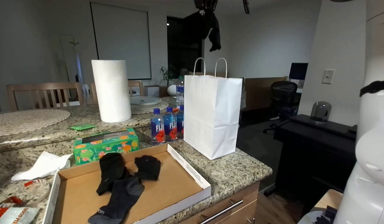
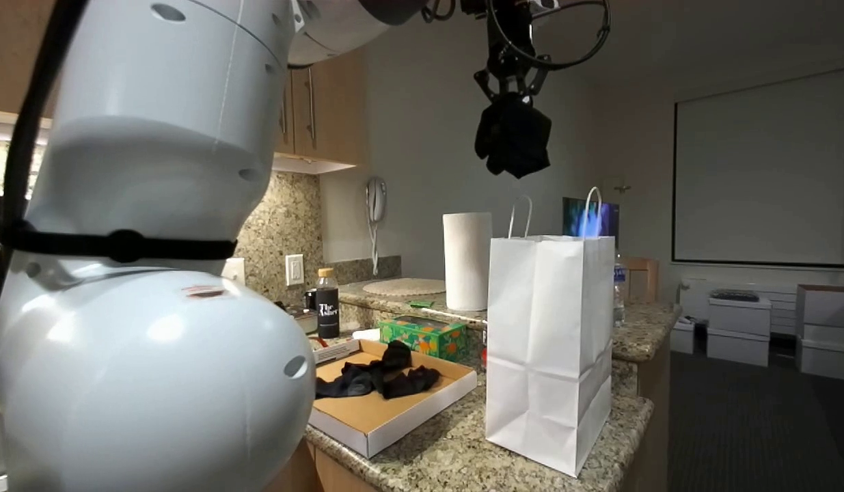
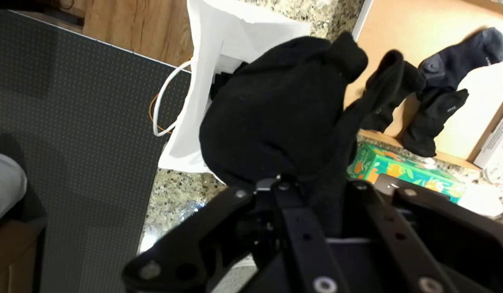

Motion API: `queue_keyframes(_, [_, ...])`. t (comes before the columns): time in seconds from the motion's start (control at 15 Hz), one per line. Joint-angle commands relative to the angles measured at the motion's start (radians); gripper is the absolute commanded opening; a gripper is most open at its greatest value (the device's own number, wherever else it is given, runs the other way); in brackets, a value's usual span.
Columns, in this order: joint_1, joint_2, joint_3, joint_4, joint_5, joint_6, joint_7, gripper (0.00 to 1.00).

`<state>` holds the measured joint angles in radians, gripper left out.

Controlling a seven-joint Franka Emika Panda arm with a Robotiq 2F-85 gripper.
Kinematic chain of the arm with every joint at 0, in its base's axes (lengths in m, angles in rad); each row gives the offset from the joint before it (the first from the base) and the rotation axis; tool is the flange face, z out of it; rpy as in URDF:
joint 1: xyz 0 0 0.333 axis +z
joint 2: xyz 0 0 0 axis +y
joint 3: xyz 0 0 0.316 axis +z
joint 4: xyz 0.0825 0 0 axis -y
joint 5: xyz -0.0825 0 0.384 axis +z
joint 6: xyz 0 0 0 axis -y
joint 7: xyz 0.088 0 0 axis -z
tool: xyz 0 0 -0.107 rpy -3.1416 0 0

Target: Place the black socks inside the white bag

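My gripper is shut on a black sock, which hangs limp above the white bag's handles. In an exterior view the gripper and held sock are also high above the bag. The white bag stands upright on the counter, its handles up. In the wrist view the held sock covers much of the bag's opening; some black fabric shows inside. Several black socks lie in a heap in a shallow cardboard tray, also in the wrist view.
A white paper towel roll stands on the raised ledge. Blue-capped water bottles stand beside the bag. A green floral tissue box sits behind the tray. The counter edge is close to the bag.
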<state>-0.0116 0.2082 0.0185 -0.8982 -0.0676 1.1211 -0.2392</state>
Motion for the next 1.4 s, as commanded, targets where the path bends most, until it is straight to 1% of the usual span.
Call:
queue_keyframes(0.0, [-0.030,-0.048,-0.005,-0.148,0.046,0.047,-0.062,0.10])
queue_keyframes(0.13, [-0.061,-0.075,-0.018,-0.230,0.096,0.082,-0.071,0.10])
queue_keyframes(0.33, [-0.088,-0.106,-0.039,-0.335,0.126,0.149,-0.058,0.10])
queue_keyframes(0.47, [-0.108,-0.113,-0.052,-0.379,0.146,0.170,-0.070,0.10])
queue_keyframes(0.67, [-0.118,-0.116,-0.061,-0.434,0.162,0.189,-0.085,0.10])
queue_keyframes(0.93, [-0.138,-0.135,-0.085,-0.446,0.220,0.219,-0.095,0.10])
queue_keyframes(1.13, [-0.168,-0.163,-0.113,-0.441,0.305,0.245,-0.117,0.10])
queue_keyframes(1.33, [-0.188,-0.177,-0.140,-0.426,0.365,0.249,-0.132,0.10])
